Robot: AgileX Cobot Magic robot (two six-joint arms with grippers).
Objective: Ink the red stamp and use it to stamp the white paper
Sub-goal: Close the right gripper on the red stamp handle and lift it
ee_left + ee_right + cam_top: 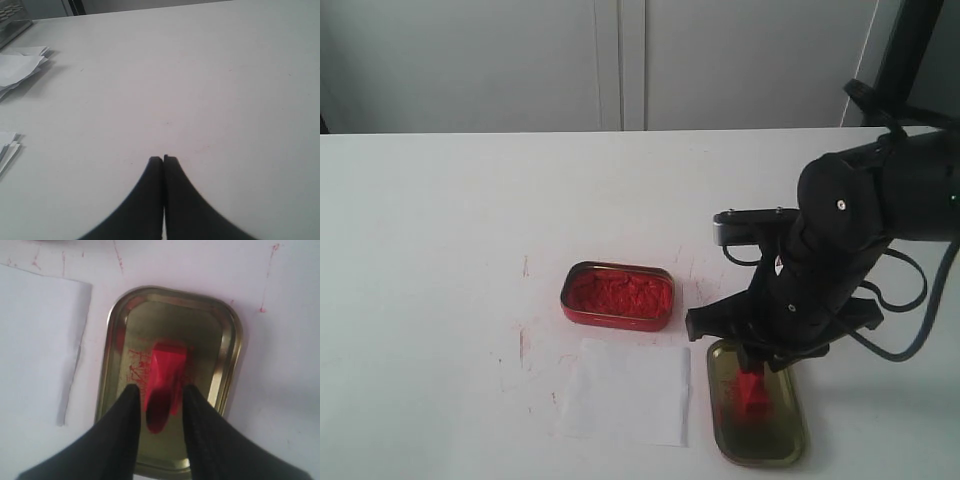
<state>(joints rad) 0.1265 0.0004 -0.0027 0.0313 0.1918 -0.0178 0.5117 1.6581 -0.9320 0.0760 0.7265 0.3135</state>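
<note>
Hiding red stamp (754, 393) partly — right tool (160, 390).

The right hand (159, 390) points down from its bent arm (840, 250), fingers parted, while the left hand (163, 159) has its fingers pressed together.

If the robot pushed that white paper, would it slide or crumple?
Probably slide, since the white paper lies flat on the smooth table. It looks like one thin sheet, so it likely weighs little and would droop if lifted by an edge.
</note>
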